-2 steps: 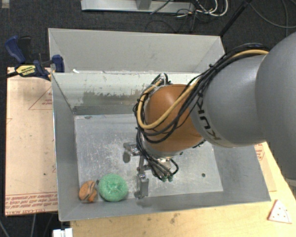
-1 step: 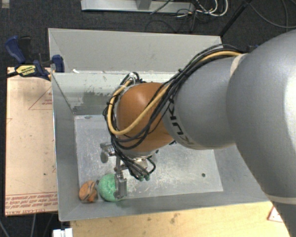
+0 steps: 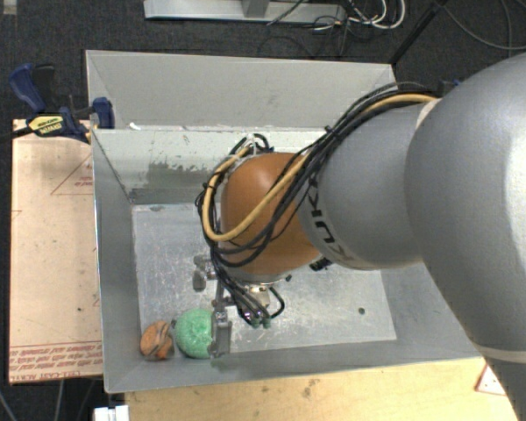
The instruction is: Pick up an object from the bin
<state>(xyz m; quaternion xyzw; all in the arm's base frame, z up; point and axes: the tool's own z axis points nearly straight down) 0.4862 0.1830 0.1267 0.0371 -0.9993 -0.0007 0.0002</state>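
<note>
Altogether two loose things lie in the grey metal bin [image 3: 112, 235], both near the floor's 7 o'clock corner close to the front wall: one green ball [image 3: 191, 333] with a rough, speckled surface, and one smaller brown-orange rounded lump [image 3: 157, 340]. The lump sits just beside the ball at the ball's 9 o'clock; whether the two touch cannot be told. One arm [image 3: 473, 191] reaches in from 3 o'clock, its orange wrist cover [image 3: 265, 213] looped with black and yellow cables [image 3: 212, 202]. The gripper [image 3: 219, 335] hangs low over the floor, its metal tip right against the green ball's 3 o'clock side. From this angle it cannot be told whether the gripper is spread or closed, and the ball does not visibly sit inside it.
</note>
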